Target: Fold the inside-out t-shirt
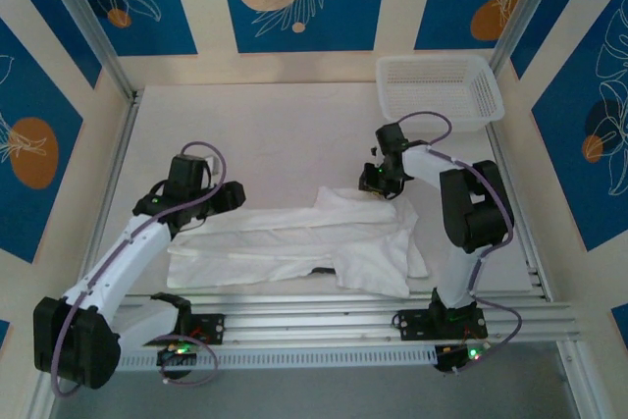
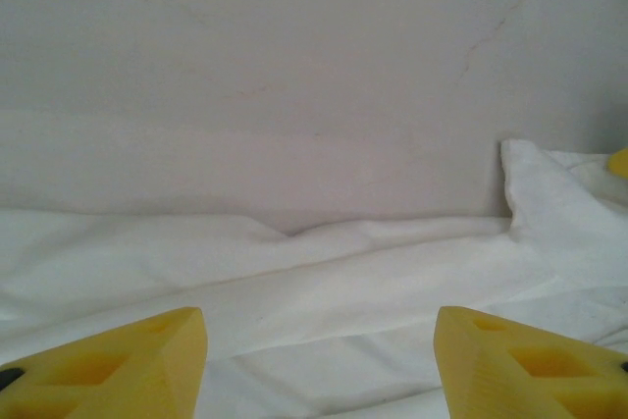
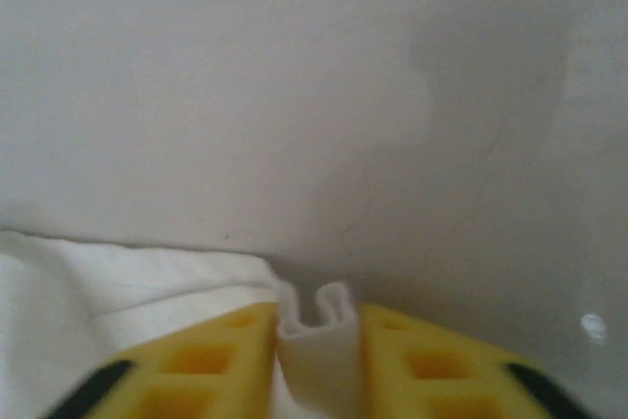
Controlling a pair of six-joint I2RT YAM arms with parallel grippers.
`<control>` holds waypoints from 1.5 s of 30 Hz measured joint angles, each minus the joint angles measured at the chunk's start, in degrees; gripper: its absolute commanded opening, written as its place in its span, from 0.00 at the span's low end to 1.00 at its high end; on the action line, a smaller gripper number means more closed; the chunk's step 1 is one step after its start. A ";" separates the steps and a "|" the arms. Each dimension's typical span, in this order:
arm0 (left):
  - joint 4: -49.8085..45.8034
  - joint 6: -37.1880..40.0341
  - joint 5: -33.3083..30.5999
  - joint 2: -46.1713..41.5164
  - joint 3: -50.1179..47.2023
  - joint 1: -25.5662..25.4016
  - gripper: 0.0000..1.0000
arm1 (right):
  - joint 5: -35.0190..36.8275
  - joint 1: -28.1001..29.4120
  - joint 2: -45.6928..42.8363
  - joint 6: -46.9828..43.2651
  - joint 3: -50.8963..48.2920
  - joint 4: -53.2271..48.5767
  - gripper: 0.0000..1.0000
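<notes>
Wrinkly white cloth t-shirt (image 1: 294, 242), by pale table (image 1: 275, 134) near edge, being clamped by right gripper (image 3: 316, 326); left gripper (image 2: 319, 331) jaws being held apart.

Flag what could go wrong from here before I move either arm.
1. The right gripper pinches only a narrow fold of the t-shirt; it may slip out on a lift.
2. The left gripper stands open, holding nothing; a one-sided pull could drag and bunch the cloth.
</notes>
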 measured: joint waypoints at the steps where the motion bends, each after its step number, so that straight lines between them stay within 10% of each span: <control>1: -0.07 0.17 -0.42 0.02 0.00 0.00 0.64 | 0.02 0.17 -0.26 -0.17 0.17 -0.22 0.07; 16: -0.31 0.17 -1.22 2.62 0.02 0.00 0.72 | -5.11 1.31 -36.92 3.15 -18.40 4.79 0.01; 18: -0.09 0.04 -1.38 2.95 0.02 0.00 0.73 | -4.96 2.93 -44.33 6.58 -27.08 6.21 0.09; 22: 0.44 -0.24 -1.42 4.02 0.02 0.00 0.73 | -3.69 5.92 -63.84 15.74 -45.51 4.83 0.63; 26: 1.70 -0.26 -0.74 6.08 0.09 0.00 0.73 | -0.96 5.18 -78.34 19.71 -49.33 -1.79 0.68; 39: 3.54 -0.44 2.27 5.86 -0.48 -0.04 0.74 | 4.46 5.11 -59.87 40.96 -37.27 -27.41 0.68; 45: 3.74 -0.44 2.25 5.70 -0.90 -0.04 0.74 | 2.95 5.05 -66.97 49.37 -36.76 -31.56 0.77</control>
